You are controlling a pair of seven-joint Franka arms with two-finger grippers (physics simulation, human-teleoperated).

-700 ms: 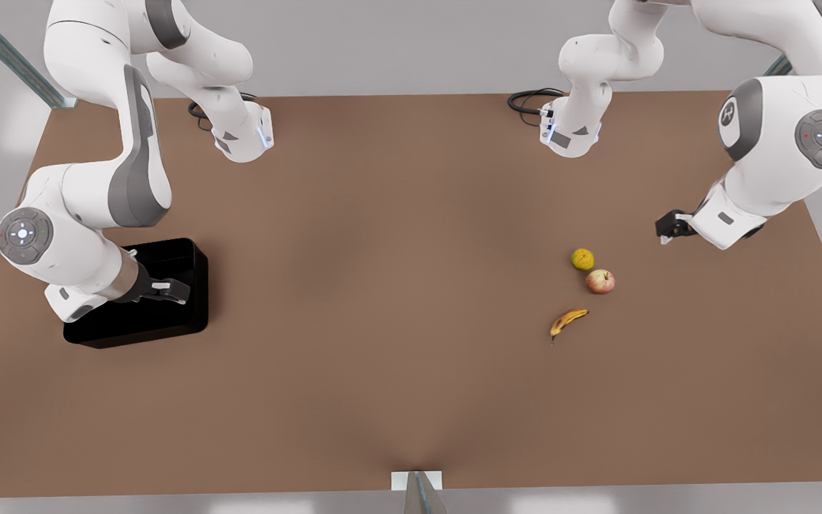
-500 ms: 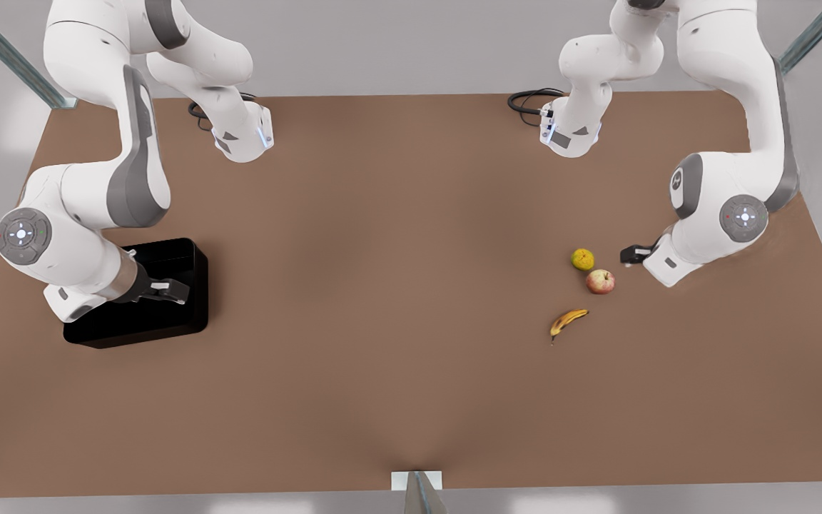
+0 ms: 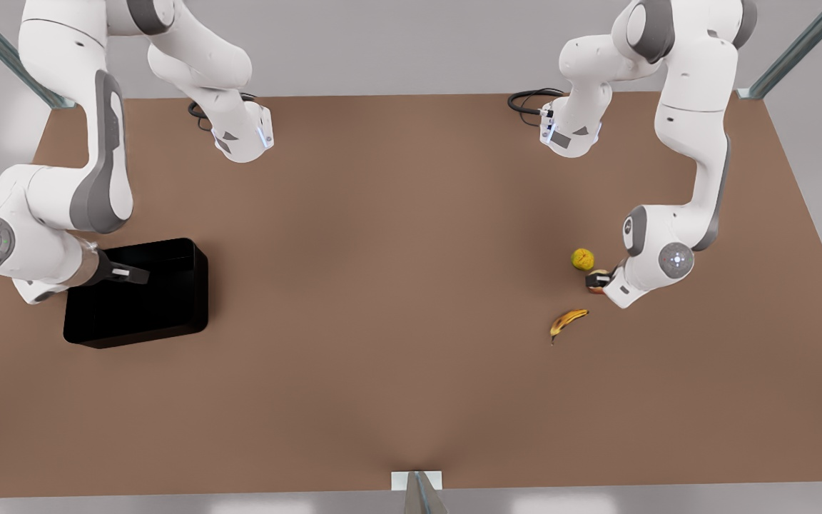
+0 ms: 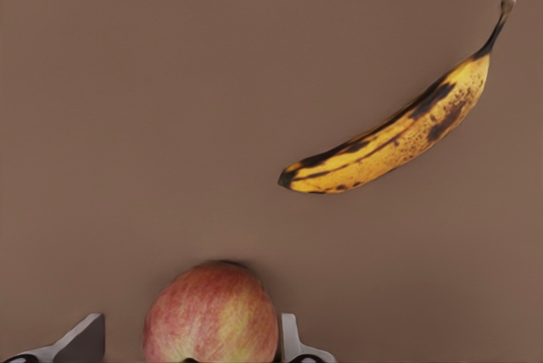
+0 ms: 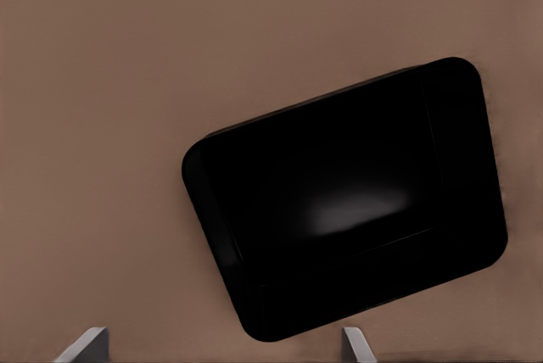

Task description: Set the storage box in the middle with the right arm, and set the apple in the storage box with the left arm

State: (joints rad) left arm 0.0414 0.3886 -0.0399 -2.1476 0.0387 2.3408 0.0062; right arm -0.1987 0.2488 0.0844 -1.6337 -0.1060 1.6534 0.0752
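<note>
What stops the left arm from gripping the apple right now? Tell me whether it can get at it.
Probably nothing: yes. The left gripper is down at the apple, open, with a finger on either side. The banana and the yellow-green fruit lie apart from it.

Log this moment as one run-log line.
left gripper: open around apple | right gripper: open, above storage box | box: front view's left, not centered

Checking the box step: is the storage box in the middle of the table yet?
No, the storage box sits near the table's edge at the front view's left.
</note>
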